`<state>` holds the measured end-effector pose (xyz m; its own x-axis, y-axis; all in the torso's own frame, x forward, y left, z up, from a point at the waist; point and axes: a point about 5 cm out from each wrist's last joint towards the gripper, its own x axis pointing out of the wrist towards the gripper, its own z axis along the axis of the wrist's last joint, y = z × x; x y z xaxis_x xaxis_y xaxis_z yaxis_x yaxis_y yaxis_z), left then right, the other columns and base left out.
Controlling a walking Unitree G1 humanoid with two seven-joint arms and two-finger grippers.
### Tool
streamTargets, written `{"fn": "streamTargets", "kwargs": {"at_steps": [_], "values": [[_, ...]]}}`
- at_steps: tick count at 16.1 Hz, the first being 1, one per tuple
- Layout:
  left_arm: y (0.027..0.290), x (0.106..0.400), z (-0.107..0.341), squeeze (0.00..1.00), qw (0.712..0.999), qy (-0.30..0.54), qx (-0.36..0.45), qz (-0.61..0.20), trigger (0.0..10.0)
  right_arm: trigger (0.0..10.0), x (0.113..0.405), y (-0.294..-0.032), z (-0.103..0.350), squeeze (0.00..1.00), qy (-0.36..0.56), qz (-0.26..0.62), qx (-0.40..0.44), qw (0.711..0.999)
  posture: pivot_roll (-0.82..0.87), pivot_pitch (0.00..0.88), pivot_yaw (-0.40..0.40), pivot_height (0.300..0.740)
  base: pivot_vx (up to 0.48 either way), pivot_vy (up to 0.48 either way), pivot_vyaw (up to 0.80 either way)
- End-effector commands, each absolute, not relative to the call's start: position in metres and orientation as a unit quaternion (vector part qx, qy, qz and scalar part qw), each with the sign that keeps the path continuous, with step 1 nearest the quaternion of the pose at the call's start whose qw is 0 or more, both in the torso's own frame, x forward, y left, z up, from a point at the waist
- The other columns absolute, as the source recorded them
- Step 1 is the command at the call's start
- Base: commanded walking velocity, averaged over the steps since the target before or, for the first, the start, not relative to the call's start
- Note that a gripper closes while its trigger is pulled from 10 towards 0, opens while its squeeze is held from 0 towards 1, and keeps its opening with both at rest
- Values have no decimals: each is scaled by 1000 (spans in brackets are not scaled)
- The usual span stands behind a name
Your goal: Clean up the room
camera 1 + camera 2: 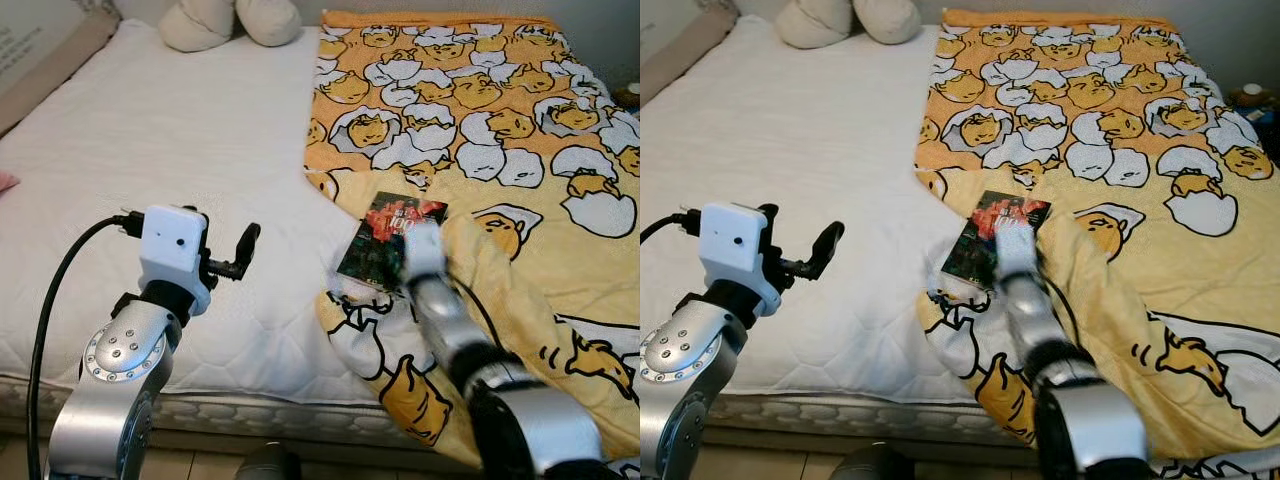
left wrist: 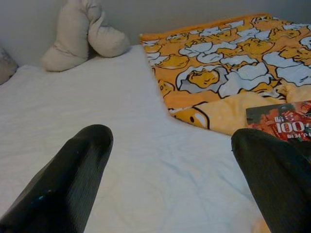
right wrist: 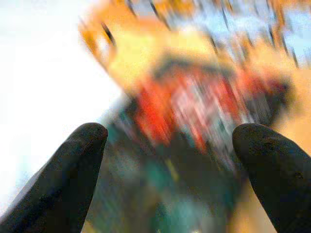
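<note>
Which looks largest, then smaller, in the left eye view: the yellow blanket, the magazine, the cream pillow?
1. Yellow blanket, by far the largest.
2. Cream pillow, partly cut off at the picture's top edge.
3. Magazine, close to the pillow in apparent size; the pillow lies farther away, so this ranking is unsure.

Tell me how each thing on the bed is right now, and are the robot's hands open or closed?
Dark booklet with a red picture cover: lying flat on the blanket's edge, not held.
Orange blanket with egg cartoons: spread over the bed's right side, rumpled near the front.
White mattress: bare, uncovered.
Cream plush pillow: resting at the head of the bed.
Right gripper: open, fingers above the booklet.
Left gripper: open, over the mattress.
</note>
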<state>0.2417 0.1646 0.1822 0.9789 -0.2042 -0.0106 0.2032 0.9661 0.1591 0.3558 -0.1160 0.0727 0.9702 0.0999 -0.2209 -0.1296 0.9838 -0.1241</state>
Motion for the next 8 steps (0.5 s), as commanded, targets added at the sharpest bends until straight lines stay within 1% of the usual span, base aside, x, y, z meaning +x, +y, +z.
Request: {"fn": "streamTargets", "kwargs": {"at_steps": [1, 2, 3, 6, 8], "values": [[164, 244, 182, 0, 991, -4, 84, -100, 10000, 10000, 362, -103, 88, 0, 68, 85, -67, 992, 188, 60, 51, 740, 0, 0, 0], [164, 244, 182, 0, 991, -6, 84, -101, 10000, 10000, 366, -93, 97, 0, 53, 104, -58, 991, 188, 60, 51, 740, 0, 0, 0], [163, 244, 182, 0, 991, -6, 83, -101, 10000, 10000, 367, -88, 100, 0, 58, 112, -52, 991, 189, 56, 45, 740, 0, 0, 0], [164, 242, 182, 0, 992, -6, 85, -98, 10000, 10000, 363, -86, 84, 0, 122, 111, -51, 985, 213, 63, 38, 740, 0, 0, 0], [166, 240, 183, 0, 992, -6, 88, -93, 10000, 10000, 361, -89, 80, 0, 126, 105, -69, 984, 223, 68, 37, 740, 0, 0, 0]]}}
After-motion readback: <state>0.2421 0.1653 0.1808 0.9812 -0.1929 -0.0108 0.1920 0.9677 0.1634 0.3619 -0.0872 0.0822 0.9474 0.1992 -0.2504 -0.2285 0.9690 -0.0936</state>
